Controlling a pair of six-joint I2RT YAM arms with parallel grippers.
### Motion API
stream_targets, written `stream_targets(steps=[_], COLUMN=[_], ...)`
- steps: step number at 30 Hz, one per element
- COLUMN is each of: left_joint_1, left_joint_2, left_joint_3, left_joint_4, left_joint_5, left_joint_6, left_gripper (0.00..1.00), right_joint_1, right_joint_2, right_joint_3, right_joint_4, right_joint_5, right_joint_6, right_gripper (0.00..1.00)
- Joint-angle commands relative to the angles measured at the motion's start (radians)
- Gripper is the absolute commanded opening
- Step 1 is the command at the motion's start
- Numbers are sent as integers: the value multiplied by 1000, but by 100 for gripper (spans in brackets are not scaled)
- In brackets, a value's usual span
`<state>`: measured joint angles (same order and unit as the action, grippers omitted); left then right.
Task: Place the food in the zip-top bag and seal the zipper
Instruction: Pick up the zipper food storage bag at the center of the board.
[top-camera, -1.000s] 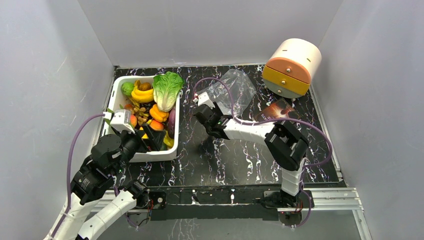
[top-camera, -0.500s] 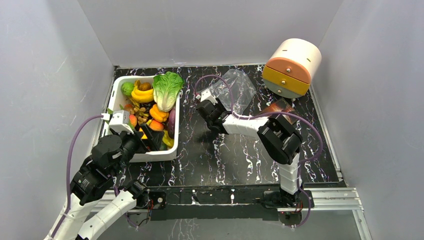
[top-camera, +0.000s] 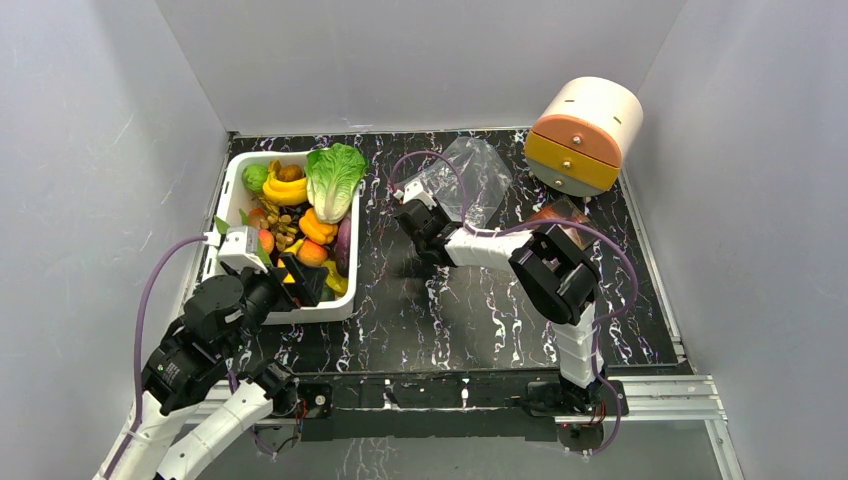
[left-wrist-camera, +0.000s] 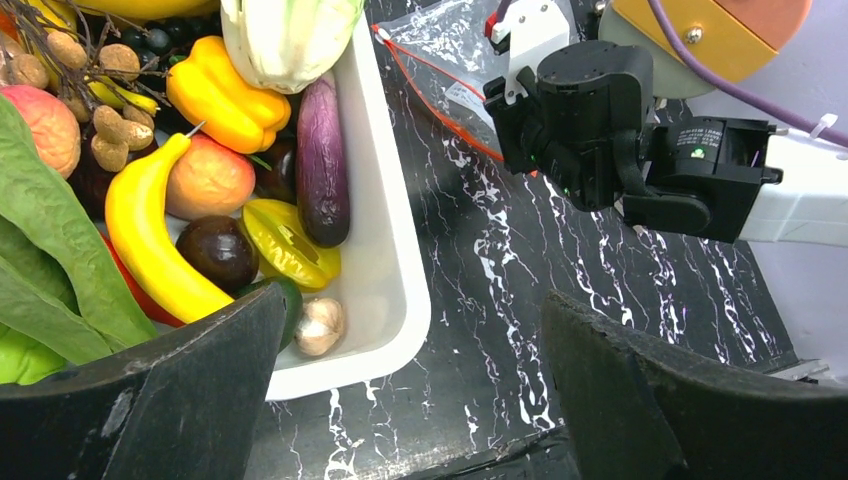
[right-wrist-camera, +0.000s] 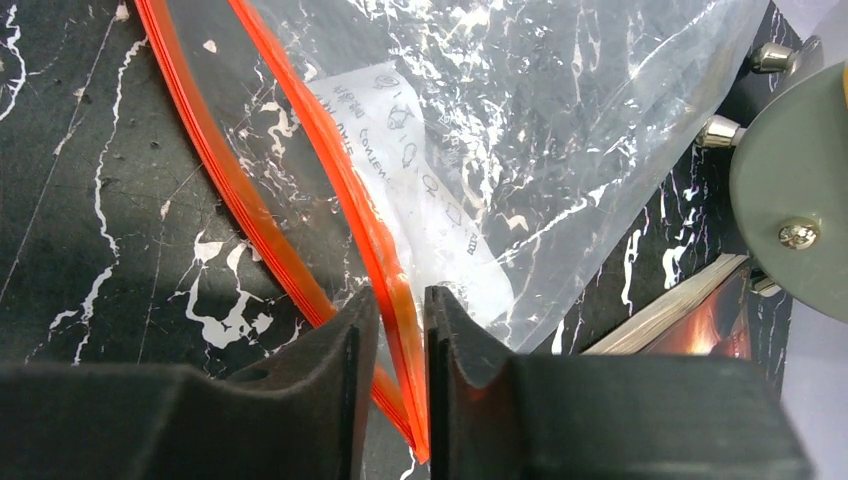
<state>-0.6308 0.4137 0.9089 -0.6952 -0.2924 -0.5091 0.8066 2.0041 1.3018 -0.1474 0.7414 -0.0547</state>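
Note:
The food fills a white tub (top-camera: 300, 308) at the left: lettuce (top-camera: 334, 178), bananas (top-camera: 285, 190), an aubergine (left-wrist-camera: 322, 160), a yellow pepper (left-wrist-camera: 225, 100) and other pieces. My left gripper (left-wrist-camera: 410, 310) hangs wide open over the tub's near right corner, holding nothing. The clear zip-top bag (top-camera: 470, 175) lies flat at the back centre with its mouth parted. My right gripper (right-wrist-camera: 400, 300) is low at the bag's near corner. Its fingers stand narrowly apart on either side of the upper red-orange zipper (right-wrist-camera: 340, 190) strip. The lower strip (right-wrist-camera: 225, 170) lies on the table to the left.
A round cream, orange and yellow drawer unit (top-camera: 585, 130) stands at the back right. A dark brown printed packet (top-camera: 555, 218) lies just below it, close to the bag. Grey walls enclose the black marble table (top-camera: 450, 310) on three sides.
My right gripper has moved a little toward the bag's corner and its fingers have narrowed around the zipper strip. The left arm has shifted slightly over the tub.

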Motion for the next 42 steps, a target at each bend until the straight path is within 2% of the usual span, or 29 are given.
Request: stream_targets(steps=[1, 6, 14, 19, 22, 26, 32, 37, 42], left_joint_1=[-4, -4, -4, -4, -5, -4, -4, -4, -4], left_joint_2=[-10, 10, 90, 158, 179, 199, 269, 352, 450], left_joint_3=[-26, -24, -27, -31, -39, -44, -68, -76, 30], left_joint_4=[19, 13, 8, 72, 110, 184, 323, 421, 354], left_joint_5=[32, 17, -52, 106, 114, 139, 217, 236, 270], left_joint_6=[15, -29, -51, 7, 15, -11, -85, -127, -165], left_gripper=[99, 98, 98, 93, 87, 86, 86, 85, 82], right_joint_1=[-7, -6, -6, -6, -6, -6, -6, -5, 2], right_joint_2=[-21, -109, -325, -443, -515, -624, -759, -851, -926], right_joint_3=[24, -21, -70, -85, -74, -77, -124, -273, -384], right_joint_4=[62, 61, -53, -170, -247, -303, -292, -101, 13], right_joint_5=[28, -18, -212, -247, -316, -430, -600, -759, -779], right_joint_6=[-1, 36, 178, 266, 311, 383, 519, 688, 809], right_gripper=[17, 0, 0, 0, 0, 0, 0, 0, 0])
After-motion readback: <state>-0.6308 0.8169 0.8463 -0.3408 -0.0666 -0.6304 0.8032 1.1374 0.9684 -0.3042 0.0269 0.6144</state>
